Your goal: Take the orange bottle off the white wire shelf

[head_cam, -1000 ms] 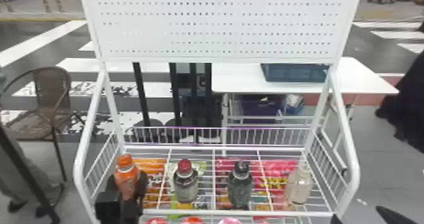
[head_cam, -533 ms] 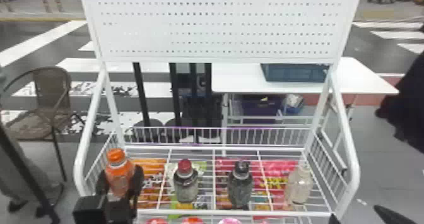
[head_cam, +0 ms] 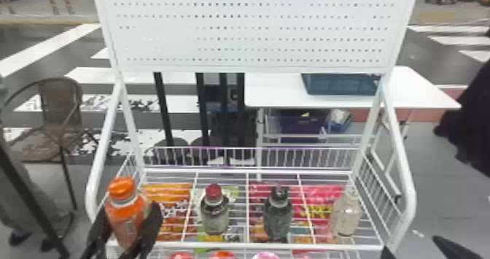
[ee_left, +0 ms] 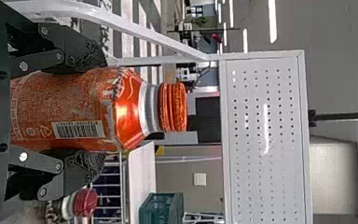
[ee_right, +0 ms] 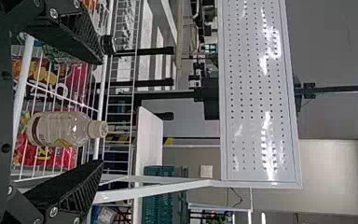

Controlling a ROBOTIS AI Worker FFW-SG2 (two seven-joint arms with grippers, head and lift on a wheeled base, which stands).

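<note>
Here, the orange plastic bottle (head_cam: 125, 218) is squeezed by the left black tool (head_cam: 128, 221) near the white wire shelf (head_cam: 291, 246), at eight o'clock in the head view; the right black tool (head_cam: 412, 246) is spread wide, empty.

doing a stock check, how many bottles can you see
4: the orange bottle in the left gripper, then left to right on the wire shelf a red-capped one, a black-capped one and a clear one. The round tops below could be more.

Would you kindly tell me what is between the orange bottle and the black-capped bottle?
In the head view, a red-capped bottle is between the orange bottle and the black-capped bottle.
</note>
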